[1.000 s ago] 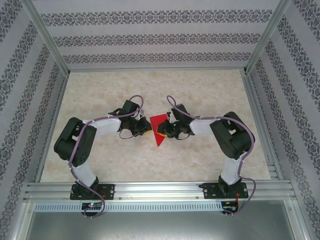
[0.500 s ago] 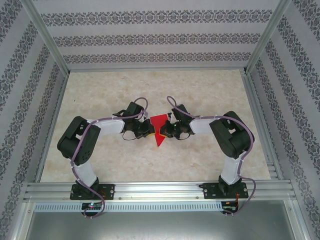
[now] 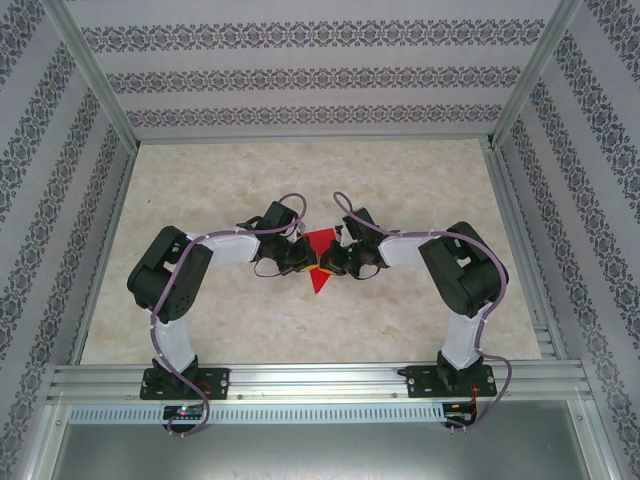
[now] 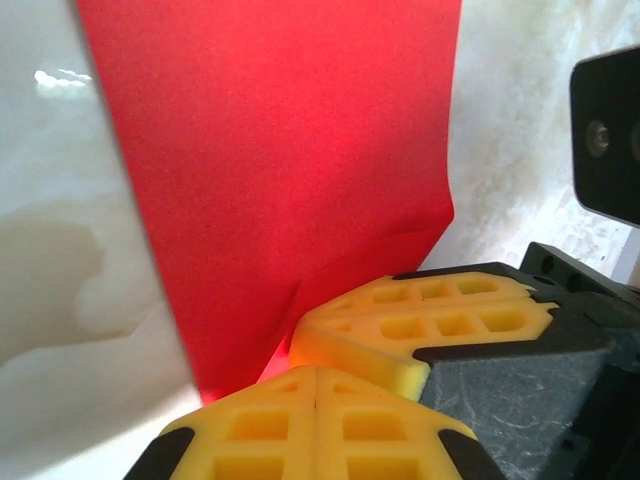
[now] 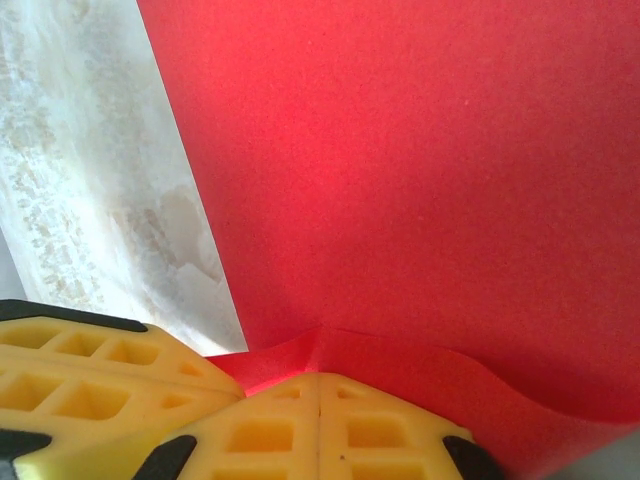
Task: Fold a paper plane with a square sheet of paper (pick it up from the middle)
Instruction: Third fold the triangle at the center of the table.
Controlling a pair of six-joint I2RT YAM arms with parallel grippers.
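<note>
The square sheet of paper (image 3: 320,242) is bright red and lies mid-table as a creased shape, wide at the far end and tapering to a near point. In the right wrist view the paper (image 5: 420,170) puckers into a ridge that runs into my right gripper (image 5: 320,380), which is shut on it. My left gripper (image 4: 318,372) is shut too, its tips against the paper (image 4: 280,150) right beside the right gripper's yellow pads (image 4: 420,320). A little paper shows in the left seam. From above, the left gripper (image 3: 306,264) and right gripper (image 3: 324,266) meet at the sheet's middle.
The marble tabletop (image 3: 400,180) is fenced by an aluminium frame (image 3: 300,375) along the near edge and by patterned walls on three sides. Both arms reach inward from their bases.
My left arm has swung right until its tips reach the paper beside the right gripper. The right jaws have closed on the paper. The sheet has stayed in place.
</note>
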